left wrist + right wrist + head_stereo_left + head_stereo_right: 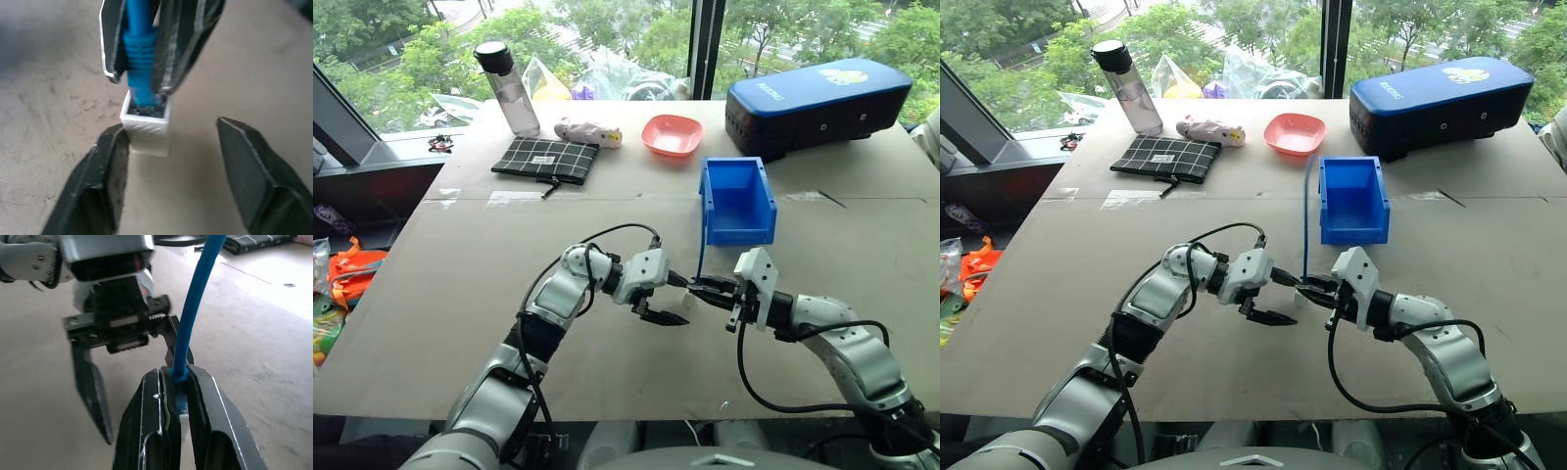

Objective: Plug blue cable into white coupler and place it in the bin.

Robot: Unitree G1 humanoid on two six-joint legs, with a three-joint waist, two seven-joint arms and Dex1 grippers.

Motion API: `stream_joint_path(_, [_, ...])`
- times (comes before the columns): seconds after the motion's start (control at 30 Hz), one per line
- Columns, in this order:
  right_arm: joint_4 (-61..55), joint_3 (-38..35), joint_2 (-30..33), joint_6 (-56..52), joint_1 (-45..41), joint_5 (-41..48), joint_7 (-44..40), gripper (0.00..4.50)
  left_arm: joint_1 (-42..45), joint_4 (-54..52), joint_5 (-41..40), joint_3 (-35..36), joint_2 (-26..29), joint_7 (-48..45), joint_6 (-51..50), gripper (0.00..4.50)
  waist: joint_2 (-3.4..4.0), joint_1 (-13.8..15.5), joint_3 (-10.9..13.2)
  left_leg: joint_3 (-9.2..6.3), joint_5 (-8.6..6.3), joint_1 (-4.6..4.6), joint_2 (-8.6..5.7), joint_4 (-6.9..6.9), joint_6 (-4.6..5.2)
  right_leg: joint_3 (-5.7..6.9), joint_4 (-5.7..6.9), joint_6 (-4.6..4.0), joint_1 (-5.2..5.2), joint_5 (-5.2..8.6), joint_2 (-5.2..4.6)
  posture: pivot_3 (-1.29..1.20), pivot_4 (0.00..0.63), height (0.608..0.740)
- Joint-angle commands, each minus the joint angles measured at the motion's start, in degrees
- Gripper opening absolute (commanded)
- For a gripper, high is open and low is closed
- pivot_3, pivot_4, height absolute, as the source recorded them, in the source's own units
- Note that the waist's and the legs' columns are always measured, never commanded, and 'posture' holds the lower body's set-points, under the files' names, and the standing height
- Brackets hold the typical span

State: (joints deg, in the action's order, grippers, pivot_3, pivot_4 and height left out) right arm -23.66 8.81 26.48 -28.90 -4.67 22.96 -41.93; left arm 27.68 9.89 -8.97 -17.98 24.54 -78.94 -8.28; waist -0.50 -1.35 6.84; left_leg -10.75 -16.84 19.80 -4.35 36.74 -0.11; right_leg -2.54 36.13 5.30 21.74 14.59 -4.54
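My right gripper (707,291) is shut on the blue cable (194,313) just behind its plug. The cable rises from it along the left side of the bin (737,202). The plug sits in the socket of the white coupler (145,130), which hangs off the cable's end above the tabletop. Facing it from the other side, my left gripper (672,300) is open, with the coupler between its two fingers and close beside one finger (105,171). The blue bin stands on the table just beyond both grippers.
At the back of the table are a pink bowl (672,134), a large dark-blue case (818,101), a bottle (509,88), a checked pouch (546,157) and a small soft toy (589,133). Bare cardboard surface (470,284) lies to the left.
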Motion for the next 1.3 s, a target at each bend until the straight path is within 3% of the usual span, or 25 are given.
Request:
stream_joint_path(0.03, [-8.96, -12.27, 0.19, -9.15, -3.2, 12.97, 5.47, 0.0, -6.06, -17.83, -10.15, 8.66, 3.93, 6.46, -16.75, 4.24, 0.16, -0.11, 0.15, 0.01, 0.0, 0.02, 0.02, -0.04, 0.01, -0.07, 0.0, 0.0, 0.06, 0.0, -0.03, 0.0, 0.15, 0.736])
stream_joint_path(0.13, [-8.49, -18.41, 1.68, -17.29, -10.01, 21.47, 9.28, 0.0, -9.2, -26.17, -15.67, 15.28, 1.7, 16.32, -23.97, 4.24, 0.23, 0.47, 0.38, -0.03, -0.01, 0.01, -0.02, -0.08, 0.03, -0.03, 0.0, 0.0, 0.06, -0.01, -0.07, 0.0, 0.15, 0.736])
stream_joint_path(0.27, [-0.18, -20.48, 4.81, -24.61, -22.09, 22.95, 13.03, 0.0, -11.79, -34.59, -20.57, 19.94, 1.38, 23.24, -29.8, 4.24, 0.14, 0.78, 0.48, 0.01, 0.0, 0.0, -0.04, -0.07, 0.0, 0.01, -0.06, -0.01, 0.03, -0.02, -0.11, 0.0, 0.15, 0.736])
stream_joint_path(0.4, [14.76, -17.36, 6.91, -29.12, -35.21, 18.76, 14.67, 0.0, -13.74, -40.78, -23.85, 23.15, 0.4, 30.4, -32.36, 4.24, 0.14, 0.67, 0.53, 0.12, 0.05, 0.01, -0.08, -0.13, -0.08, -0.03, -0.14, -0.06, 0.03, -0.04, -0.13, 0.0, 0.15, 0.736])
stream_joint_path(0.6, [36.7, -7.99, 7.13, -23.13, -45.54, 8.36, 7.0, 0.0, -15.74, -47.34, -24.42, 22.36, -0.01, 38.28, -33.58, 4.24, 0.1, 0.62, 0.54, 0.5, 0.11, 0.09, -0.06, -0.25, -0.19, -0.11, -0.28, -0.06, 0.13, -0.04, -0.16, 0.0, 0.15, 0.736])
stream_joint_path(0.77, [48.07, -4.9, 7.35, -18.03, -49.32, 2.4, 1.85, 2.24, -17.32, -49.92, -24.98, 21.63, -0.12, 42.57, -34.35, 4.29, 0.08, 0.68, 0.56, 0.74, 0.1, 0.12, -0.07, -0.25, -0.18, -0.33, -0.28, -0.06, 0.22, -0.05, -0.21, 0.0, 0.15, 0.736])
stream_joint_path(0.9, [38.6, -9.17, 10.65, -17.95, -44.77, 4.23, -0.82, 4.2, -18.73, -49.28, -25.46, 22.33, 1.41, 42.44, -33.72, 4.29, 0.08, 0.77, 0.56, 0.73, 0.11, 0.23, -0.07, -0.25, -0.18, -0.39, -0.26, -0.06, 0.38, -0.06, -0.22, 0.0, 0.15, 0.736])
stream_joint_path(1.0, [24.79, -16.0, 13.53, -19.27, -36.39, 10.78, -4.7, 4.2, -19.9, -48.15, -26.16, 23.24, 3.01, 41.32, -32.93, 4.29, 0.06, 0.99, 0.55, 0.66, 0.1, 0.42, -0.07, -0.25, -0.18, -0.32, -0.29, -0.06, 0.54, -0.06, -0.23, 0.0, 0.15, 0.736])
stream_joint_path(1.13, [5.7, -26.74, 17.96, -16.78, -18.14, 17.25, -10.66, 4.2, -22.61, -46.89, -27.47, 24.64, 6.08, 38.43, -32.52, 4.29, 0.0, 1.67, 0.53, 0.66, 0.1, 0.61, -0.05, -0.23, -0.18, -0.22, -0.29, -0.05, 0.67, -0.06, -0.24, 0.0, 0.15, 0.736])
stream_joint_path(1.3, [-4.63, -40.07, 22.23, -5.17, 7.2, 11.8, -18.76, 4.2, -29.42, -47.72, -30.39, 29.39, 11.74, 33.3, -32.01, 4.29, -0.01, 2.14, 0.55, 0.76, 0.0, 0.6, -0.05, -0.21, 0.01, -0.38, -0.26, -0.05, 0.69, -0.06, -0.24, 0.0, 0.15, 0.736])
